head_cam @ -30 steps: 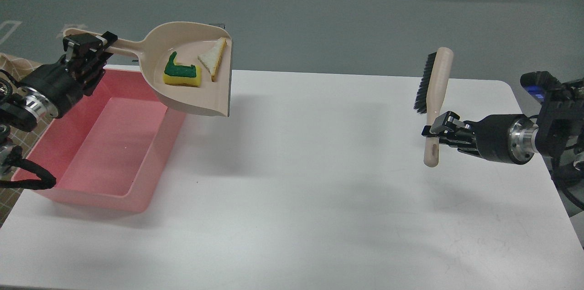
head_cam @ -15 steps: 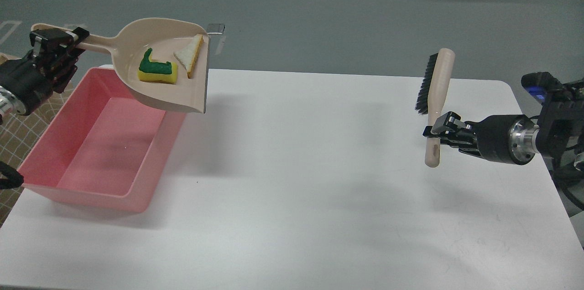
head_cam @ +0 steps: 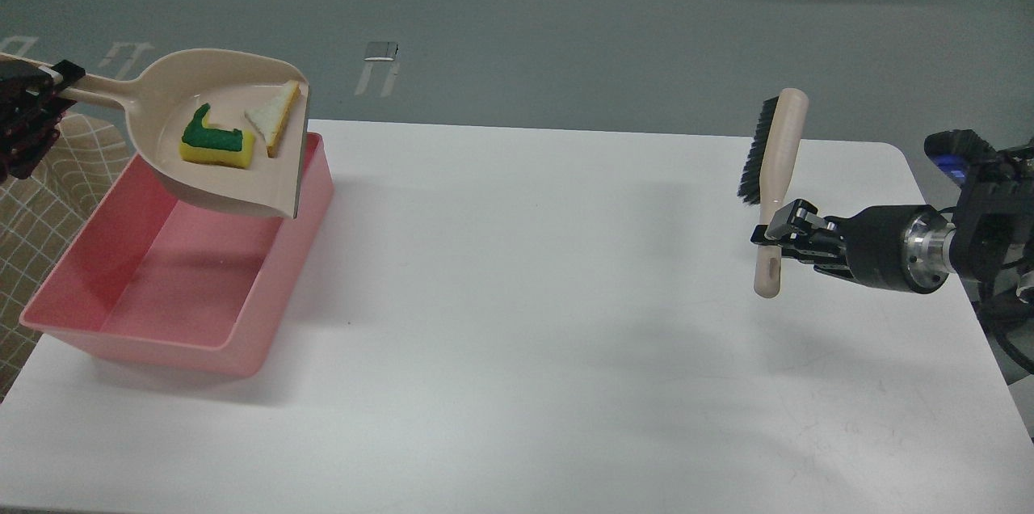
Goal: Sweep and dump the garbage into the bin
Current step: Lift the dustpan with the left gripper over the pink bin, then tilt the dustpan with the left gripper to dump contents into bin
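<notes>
Because the load must drop inside, the beige plastic dustpan [head_cam: 222,144] hangs above the far end of the shallow pink plastic bin [head_cam: 166,271], which rests on the smooth white counter [head_cam: 565,320]. The left gripper [head_cam: 32,106] pinches its long handle at the view's edge. Well right of the bin, the right gripper [head_cam: 775,235] clamps the upright brush [head_cam: 771,174], parked clear. In the pan lie the notched sponge [head_cam: 214,144] and triangular bread slice [head_cam: 275,116].
</notes>
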Robot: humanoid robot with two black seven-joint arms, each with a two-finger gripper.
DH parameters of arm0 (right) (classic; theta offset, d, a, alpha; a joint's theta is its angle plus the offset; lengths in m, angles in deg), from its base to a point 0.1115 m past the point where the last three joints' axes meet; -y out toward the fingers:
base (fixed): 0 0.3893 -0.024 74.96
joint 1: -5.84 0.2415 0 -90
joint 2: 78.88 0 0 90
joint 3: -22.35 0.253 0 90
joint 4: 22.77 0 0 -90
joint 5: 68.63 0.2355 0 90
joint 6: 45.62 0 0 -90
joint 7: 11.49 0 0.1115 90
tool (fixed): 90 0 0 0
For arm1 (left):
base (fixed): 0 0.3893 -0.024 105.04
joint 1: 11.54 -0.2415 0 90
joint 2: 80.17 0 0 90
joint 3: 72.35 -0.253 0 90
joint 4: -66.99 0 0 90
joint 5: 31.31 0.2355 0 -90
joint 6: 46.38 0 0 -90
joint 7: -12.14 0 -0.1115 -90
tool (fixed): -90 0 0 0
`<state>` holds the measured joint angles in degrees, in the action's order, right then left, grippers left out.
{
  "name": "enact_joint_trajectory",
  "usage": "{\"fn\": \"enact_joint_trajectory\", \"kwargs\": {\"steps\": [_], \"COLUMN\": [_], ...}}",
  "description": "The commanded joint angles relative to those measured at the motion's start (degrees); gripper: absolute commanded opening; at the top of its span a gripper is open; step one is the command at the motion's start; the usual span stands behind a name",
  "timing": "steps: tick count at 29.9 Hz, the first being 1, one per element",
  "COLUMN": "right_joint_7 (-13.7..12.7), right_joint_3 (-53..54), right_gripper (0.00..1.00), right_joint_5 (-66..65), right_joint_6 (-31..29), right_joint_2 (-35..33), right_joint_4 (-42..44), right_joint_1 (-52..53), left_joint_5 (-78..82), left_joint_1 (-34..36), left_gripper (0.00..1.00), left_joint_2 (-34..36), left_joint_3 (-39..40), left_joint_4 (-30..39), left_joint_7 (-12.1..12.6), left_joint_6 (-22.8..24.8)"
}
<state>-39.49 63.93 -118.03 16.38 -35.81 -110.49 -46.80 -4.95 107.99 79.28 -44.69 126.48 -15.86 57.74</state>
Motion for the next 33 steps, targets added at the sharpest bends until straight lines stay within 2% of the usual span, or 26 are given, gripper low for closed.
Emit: {"fn": "enact_joint_trajectory", "kwargs": {"steps": [1,11,33], "right_joint_7": [0.0,0.0,0.0], "right_joint_3": [0.0,0.0,0.0], "right_gripper": [0.0,0.0,0.0], "right_joint_5": [0.0,0.0,0.0], "right_joint_6": [0.0,0.0,0.0], "right_joint_2": [0.0,0.26,1.49], "right_joint_4": [0.0,0.35,0.79], "right_joint_1": [0.0,0.0,0.08], "left_joint_5": [0.0,0.36,7.2], "left_joint_1": [-1.23,-1.68,-2.47], "left_gripper": [0.0,0.0,0.0], "left_joint_2": [0.69,3.77,9.31], "left_joint_3": [0.03,-0.5,-0.76], "left_joint_4": [-0.96,-2.37,-1.31], "left_joint_7": [0.0,0.0,0.0], "left_joint_6": [0.55,1.87,1.43]}}
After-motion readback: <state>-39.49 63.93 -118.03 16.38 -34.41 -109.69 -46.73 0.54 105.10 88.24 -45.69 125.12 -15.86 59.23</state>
